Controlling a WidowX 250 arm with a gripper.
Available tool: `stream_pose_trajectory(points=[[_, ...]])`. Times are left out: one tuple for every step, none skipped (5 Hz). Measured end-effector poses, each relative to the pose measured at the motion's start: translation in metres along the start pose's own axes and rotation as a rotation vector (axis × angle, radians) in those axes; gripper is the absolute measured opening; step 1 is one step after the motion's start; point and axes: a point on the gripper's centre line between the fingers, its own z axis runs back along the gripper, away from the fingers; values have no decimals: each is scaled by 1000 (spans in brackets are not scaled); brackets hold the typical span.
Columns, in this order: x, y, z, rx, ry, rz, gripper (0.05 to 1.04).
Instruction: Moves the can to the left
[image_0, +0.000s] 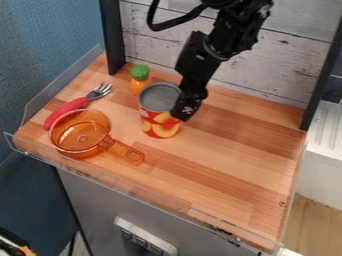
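Can (159, 118) upright, grey-topped, red and yellow-orange below; pincer (184, 112) alongside, cannot tell how wide

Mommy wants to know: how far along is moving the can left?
The fruit can stands upright near the middle of the board, still right of the orange saucepan, so it looks only partly done. The gripper is at its right side; whether it's held is unclear. Moving it further left and backing away probably remain.

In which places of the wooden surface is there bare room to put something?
The widest free patch spans from the can, the end effector and the handle of the orange pan to the picture-right edge of the wooden surface. The left side is crowded: pan, fork, green-topped object and can leave narrow gaps.
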Motion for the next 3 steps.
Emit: stream_pose_trajectory(points=[[25,-7,-12,-5,-63,31,1001],[38,-11,-29,24,-92,48,1001],[53,-17,-32,34,-96,87,1001]])
